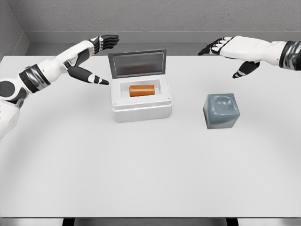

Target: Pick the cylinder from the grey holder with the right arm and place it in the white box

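Inside the white box, at the middle of its recess, the orange cylinder is seen lying on its side, with its long axis running left to right. The box is positioned on the white tabletop left of centre, and its grey lid is raised upright at the rear edge. The grey holder is located to the right of the box, well apart from it, and its top hollow is shown vacant. The right hand is held above the far right part of the tabletop, behind the holder and well apart from the cylinder; no contact with the cylinder, the box or the holder is made. Its fingers are extended and loosely spread, pointed to the left toward the box, the thumb is directed downward, and nothing is held. The left hand is held beside the left edge of the lid, near the box but not touching it. Its fingers are likewise extended and spread, with the thumb angled down toward the box wall, and nothing is gripped. The cylinder is thus separated from both sets of fingers, with the left hand the nearer of the two.
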